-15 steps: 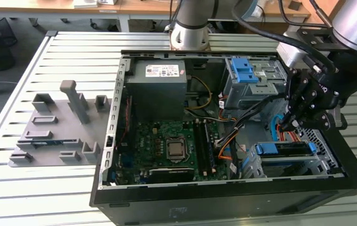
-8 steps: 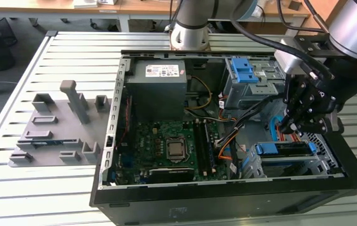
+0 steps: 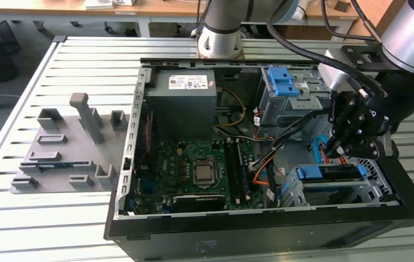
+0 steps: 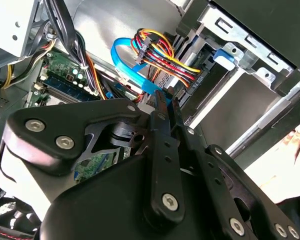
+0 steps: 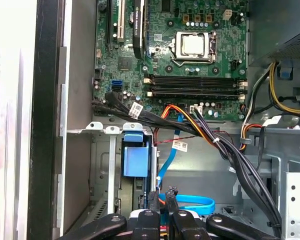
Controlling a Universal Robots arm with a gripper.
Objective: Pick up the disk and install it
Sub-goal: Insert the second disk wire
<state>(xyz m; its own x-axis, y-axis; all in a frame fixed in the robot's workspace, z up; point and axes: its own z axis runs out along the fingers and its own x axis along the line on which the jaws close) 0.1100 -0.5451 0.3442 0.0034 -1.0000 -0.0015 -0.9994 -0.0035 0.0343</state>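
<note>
End effector [image 5: 162,196] fingers nearly together, apparently pinching the blue data cable; disk [image 3: 329,173] seemingly seated in bay just below.

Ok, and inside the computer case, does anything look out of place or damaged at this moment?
Nothing looks damaged or spilled. One thing stands out: the blue data cable lies in a loose loop right beside the hand, so it might snag. I cannot tell whether its end is plugged in.

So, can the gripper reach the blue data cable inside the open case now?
Probably yes: the gripper is right at the blue data cable, with nothing between them, though coloured wires lie close beside.
</note>
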